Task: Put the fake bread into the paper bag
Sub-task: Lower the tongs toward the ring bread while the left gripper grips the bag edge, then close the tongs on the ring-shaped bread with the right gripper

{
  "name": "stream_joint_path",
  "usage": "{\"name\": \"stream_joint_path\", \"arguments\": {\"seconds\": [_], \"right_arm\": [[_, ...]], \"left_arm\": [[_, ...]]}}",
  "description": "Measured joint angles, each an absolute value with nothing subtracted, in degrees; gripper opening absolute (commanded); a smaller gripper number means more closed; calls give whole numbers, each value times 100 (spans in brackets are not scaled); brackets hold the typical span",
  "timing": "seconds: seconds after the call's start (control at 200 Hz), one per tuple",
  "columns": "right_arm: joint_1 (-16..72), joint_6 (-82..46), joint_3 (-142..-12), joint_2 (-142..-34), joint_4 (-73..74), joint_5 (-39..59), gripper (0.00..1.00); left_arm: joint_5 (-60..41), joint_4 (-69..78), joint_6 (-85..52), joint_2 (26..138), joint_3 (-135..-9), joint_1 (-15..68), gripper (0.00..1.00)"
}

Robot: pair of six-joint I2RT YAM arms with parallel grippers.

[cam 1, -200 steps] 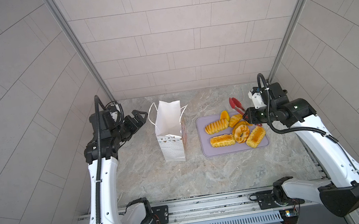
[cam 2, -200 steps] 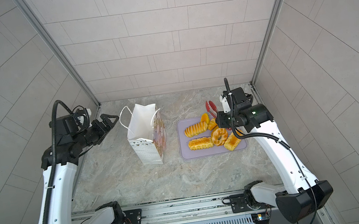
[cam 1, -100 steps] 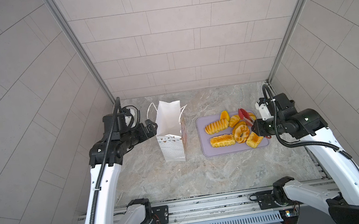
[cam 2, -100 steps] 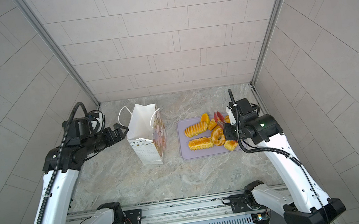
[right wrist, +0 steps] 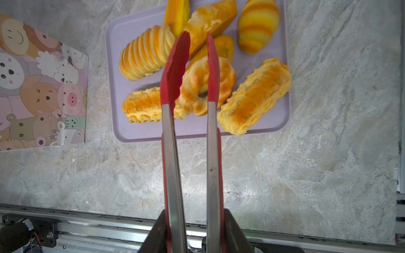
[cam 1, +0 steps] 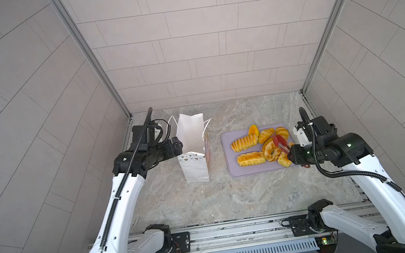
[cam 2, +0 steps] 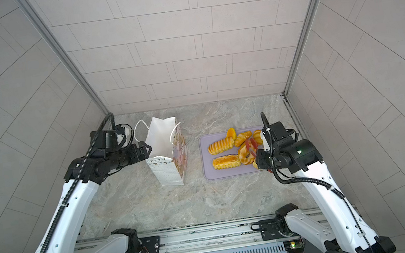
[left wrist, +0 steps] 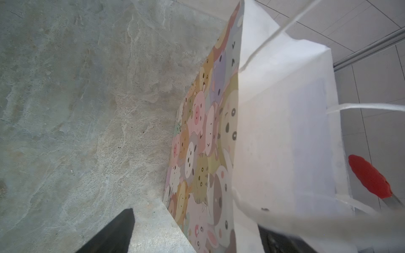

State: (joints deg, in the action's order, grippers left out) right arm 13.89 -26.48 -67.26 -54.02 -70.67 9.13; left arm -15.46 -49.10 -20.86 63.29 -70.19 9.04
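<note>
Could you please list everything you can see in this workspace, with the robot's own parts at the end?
paper bag: one, white with pastel animal faces, upright on the tabletop, left of the tray in both top views.
tray: one, lilac, flat on the tabletop.
fake bread: about eight pieces, golden-orange, on the tray, including a ring doughnut and a croissant.
tongs: one pair, steel with red tips, tips over the ring doughnut.
tabletop: one, grey marble-look.
left gripper: black, open at the bag's rim.
right gripper: black, closed on the tongs.
</note>
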Motion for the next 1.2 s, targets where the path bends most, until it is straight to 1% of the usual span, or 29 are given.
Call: {"name": "stream_joint_path", "arguments": {"seconds": [0.165, 0.305, 0.43, 0.56, 0.655, 0.821, 0.951, 1.201], "right_arm": [[1389, -2836, -6552, -5398, -6984, 989, 39], [1400, -2967, -6440, -5398, -6890, 1031, 41], [1420, -3092, -6333, -5387, -6803, 1085, 41], [1455, -3208, -6215, -5341, -6744, 1144, 42], [1468, -3262, -6149, -5290, -6724, 1166, 42], [1476, -3347, -6073, -5205, -6698, 1227, 44], [1503, -3393, -6014, -5170, -6674, 1295, 44], [1538, -3505, -5843, -5109, -6517, 1415, 44]], "left_arm": [[-1474, -4654, -2080, 6512, -7019, 915, 78], [-1428, -4512, -2049, 6630, -7019, 915, 66], [-1415, -4388, -2071, 6648, -7015, 919, 52], [-1474, -4263, -2095, 6646, -6967, 930, 34], [-1551, -4167, -2088, 6635, -6897, 941, 23], [-1684, -4040, -2112, 6554, -6744, 941, 8], [-1682, -4029, -2150, 6412, -6694, 941, 0], [-1638, -4029, -2147, 6093, -6694, 941, 0]]}}
